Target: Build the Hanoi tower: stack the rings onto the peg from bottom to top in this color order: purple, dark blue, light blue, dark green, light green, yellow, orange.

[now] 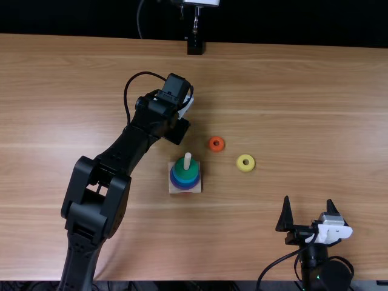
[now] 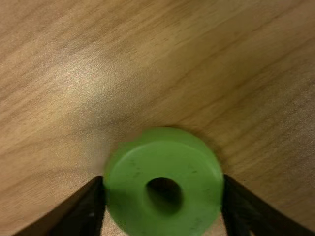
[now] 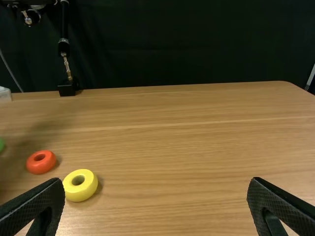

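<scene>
Over the table just beyond the peg's base, the left gripper is clamping the light green ring, one finger pressing either side. The peg is standing upright toward the table's near edge, dark green ring topping its stack — so the coming move is probably needing a lift, then a carry nearward. The right gripper is waiting farther off, fingers wide apart. The orange ring and yellow ring are lying on the brown table — a dark curtain is hanging behind.
</scene>
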Controlling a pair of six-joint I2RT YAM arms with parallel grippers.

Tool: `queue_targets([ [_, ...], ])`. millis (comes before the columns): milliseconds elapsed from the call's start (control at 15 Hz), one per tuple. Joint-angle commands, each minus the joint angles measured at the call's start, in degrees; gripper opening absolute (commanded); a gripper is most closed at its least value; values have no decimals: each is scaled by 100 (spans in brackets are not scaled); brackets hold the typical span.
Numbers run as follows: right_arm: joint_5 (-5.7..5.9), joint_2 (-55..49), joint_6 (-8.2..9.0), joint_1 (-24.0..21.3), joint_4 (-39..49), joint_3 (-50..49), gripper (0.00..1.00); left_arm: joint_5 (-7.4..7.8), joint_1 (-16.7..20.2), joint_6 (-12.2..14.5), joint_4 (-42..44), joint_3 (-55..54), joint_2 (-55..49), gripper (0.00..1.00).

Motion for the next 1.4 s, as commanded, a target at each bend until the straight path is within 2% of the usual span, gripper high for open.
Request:
queue_targets([
  [0,-4,-71,23,-56,-22,-73,100,30,78,60,-30,82,157,0],
  [267,-4,-71,23,-56,-22,-73,100,30,105,39,-40,100,34,0],
  [533,-4,-71,23,-56,-22,-73,100,30,263,-14,-684,47,-968,0],
  [733,-4,-71,23,-56,-22,-73,100,40,263,-45,-747,-164,-1688,0],
  [1000,-4,-71,23,-56,-22,-73,100,51,96,-457,-1664,-155,-2251,0],
  [1200,-4,-71,23,-56,-22,-73,100,124,-220,-551,-2403,-6,-2506,0],
  [1333,-4,-71,23,-56,-22,-73,100,114,-370,-900,-2740,161,-2541,0],
])
